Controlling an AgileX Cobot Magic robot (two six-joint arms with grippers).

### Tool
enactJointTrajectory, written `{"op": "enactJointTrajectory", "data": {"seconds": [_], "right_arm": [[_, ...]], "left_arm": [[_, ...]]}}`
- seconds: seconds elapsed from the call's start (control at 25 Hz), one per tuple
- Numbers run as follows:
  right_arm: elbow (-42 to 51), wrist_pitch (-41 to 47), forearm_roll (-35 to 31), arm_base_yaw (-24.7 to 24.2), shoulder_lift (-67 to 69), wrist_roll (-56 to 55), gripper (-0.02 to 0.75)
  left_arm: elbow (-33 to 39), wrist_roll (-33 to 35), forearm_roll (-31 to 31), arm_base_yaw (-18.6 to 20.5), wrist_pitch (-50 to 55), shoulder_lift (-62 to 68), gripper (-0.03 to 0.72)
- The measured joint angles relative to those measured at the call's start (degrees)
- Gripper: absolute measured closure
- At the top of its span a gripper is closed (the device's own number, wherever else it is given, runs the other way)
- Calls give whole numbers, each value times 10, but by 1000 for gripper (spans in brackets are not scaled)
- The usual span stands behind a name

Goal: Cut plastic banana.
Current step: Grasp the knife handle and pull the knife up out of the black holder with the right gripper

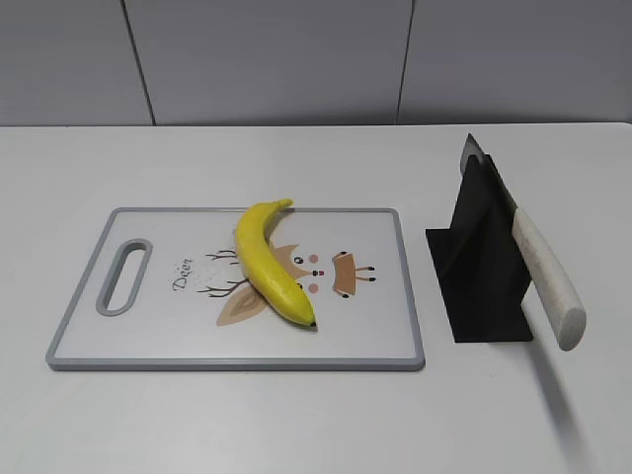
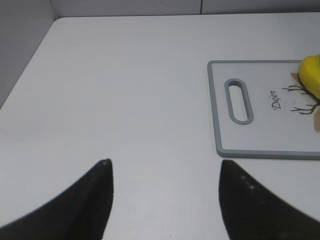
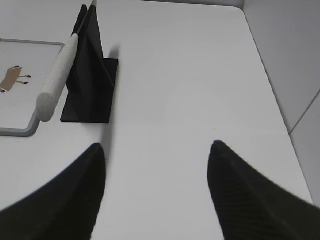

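The plastic banana (image 1: 269, 264) is whole, bright yellow and curved. It lies on the white cutting board (image 1: 385, 336), dark tip toward the front; a bit of it shows in the left wrist view (image 2: 311, 75). A knife with a speckled white handle (image 1: 548, 276) rests in a black stand (image 1: 479, 267) right of the board, also in the right wrist view (image 3: 59, 77). My left gripper (image 2: 165, 165) is open and empty over bare table left of the board. My right gripper (image 3: 156, 147) is open and empty, in front of and to the right of the stand. Neither gripper shows in the exterior view.
The cutting board has a grey rim, a handle slot (image 1: 123, 276) at its left end and a deer drawing. A grey wall (image 1: 296, 59) stands behind the white table (image 1: 296, 425). The table's right edge (image 3: 270, 75) shows in the right wrist view.
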State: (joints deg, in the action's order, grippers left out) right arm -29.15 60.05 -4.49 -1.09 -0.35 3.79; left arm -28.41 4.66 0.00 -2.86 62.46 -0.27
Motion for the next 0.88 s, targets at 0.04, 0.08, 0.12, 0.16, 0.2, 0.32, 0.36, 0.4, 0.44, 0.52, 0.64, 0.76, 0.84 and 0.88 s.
{"op": "enactJointTrajectory", "data": {"seconds": [0.04,0.08,0.12,0.16,0.2,0.32,0.36,0.4,0.44,0.52,0.64,0.76,0.84,0.88], "right_arm": [[0,0,0,0,0,0,235],[0,0,0,0,0,0,235],[0,0,0,0,0,0,235],[0,0,0,0,0,0,235],[0,0,0,0,0,0,235],[0,0,0,0,0,0,235],[0,0,0,0,0,0,235],[0,0,0,0,0,0,235],[0,0,0,0,0,0,235],[0,0,0,0,0,0,235],[0,0,0,0,0,0,235],[0,0,0,0,0,0,235],[0,0,0,0,0,0,235],[0,0,0,0,0,0,235]], "left_arm": [[0,0,0,0,0,0,46],[0,0,0,0,0,0,48],[0,0,0,0,0,0,50],[0,0,0,0,0,0,51],[0,0,0,0,0,0,52],[0,0,0,0,0,0,59],[0,0,0,0,0,0,61],[0,0,0,0,0,0,65],[0,0,0,0,0,0,71],[0,0,0,0,0,0,77],[0,0,0,0,0,0,83],[0,0,0,0,0,0,90],[0,0,0,0,0,0,93],[0,0,0,0,0,0,94]]}}
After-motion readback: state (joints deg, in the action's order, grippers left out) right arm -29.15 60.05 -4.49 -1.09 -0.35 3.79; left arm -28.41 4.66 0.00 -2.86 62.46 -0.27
